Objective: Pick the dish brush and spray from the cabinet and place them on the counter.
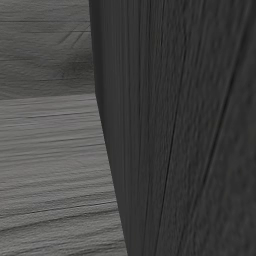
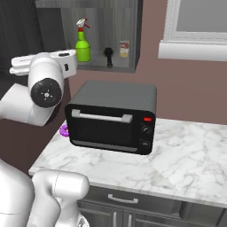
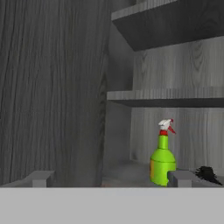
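Spray (image 2: 82,42) is standing upright on the bottom shelf (image 2: 106,67) of the open cabinet (image 2: 133,35), above and behind the oven (image 2: 113,116); brush (image 2: 108,56) is standing just right of the spray, apart from it; a small jar (image 2: 124,48) is sitting further right on the same shelf; oven is resting on the marble surface (image 2: 186,164), below the cabinet; a purple item (image 2: 64,130) is peeking out at the oven's left edge, identity unclear. Hand view: fingers (image 3: 40,178) are standing spread wide, released, grasping nothing; spray (image 3: 162,157) is showing ahead between them, nearer the right one; brush (image 3: 206,174) is standing partly hidden behind that finger; cabinet door (image 1: 190,125) is standing open left of the spray.
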Tool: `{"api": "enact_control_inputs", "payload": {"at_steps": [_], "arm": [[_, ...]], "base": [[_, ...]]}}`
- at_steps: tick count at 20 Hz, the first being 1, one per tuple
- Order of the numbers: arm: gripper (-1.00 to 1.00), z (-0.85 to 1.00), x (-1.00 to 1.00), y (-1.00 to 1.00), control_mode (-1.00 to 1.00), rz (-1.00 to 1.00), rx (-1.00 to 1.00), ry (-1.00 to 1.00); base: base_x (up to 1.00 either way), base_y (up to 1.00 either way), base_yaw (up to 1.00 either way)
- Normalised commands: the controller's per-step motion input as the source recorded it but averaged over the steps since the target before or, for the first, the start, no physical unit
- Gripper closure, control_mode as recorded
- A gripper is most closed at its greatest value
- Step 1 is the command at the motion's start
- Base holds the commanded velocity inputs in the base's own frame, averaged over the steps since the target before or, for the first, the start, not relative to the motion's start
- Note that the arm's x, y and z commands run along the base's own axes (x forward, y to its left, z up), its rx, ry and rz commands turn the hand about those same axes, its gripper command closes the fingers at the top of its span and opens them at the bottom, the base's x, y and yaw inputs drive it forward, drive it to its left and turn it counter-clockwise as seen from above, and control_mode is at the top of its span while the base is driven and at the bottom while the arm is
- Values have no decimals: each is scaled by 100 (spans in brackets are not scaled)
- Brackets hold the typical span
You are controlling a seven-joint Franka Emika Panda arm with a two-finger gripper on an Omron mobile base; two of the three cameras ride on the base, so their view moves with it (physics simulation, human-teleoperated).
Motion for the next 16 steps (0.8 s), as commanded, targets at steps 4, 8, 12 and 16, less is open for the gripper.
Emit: {"api": "enact_control_inputs", "payload": {"at_steps": [4,8,12,16], "arm": [[-100,0,14,0,-100,-12,0,-5],[-100,0,2,0,-100,-8,2,-4],[-100,0,7,0,-100,-6,4,-3],[-100,6,18,-1,-100,-1,14,0]], "base": [[0,0,0],[0,0,0],[0,0,0],[0,0,0]]}}
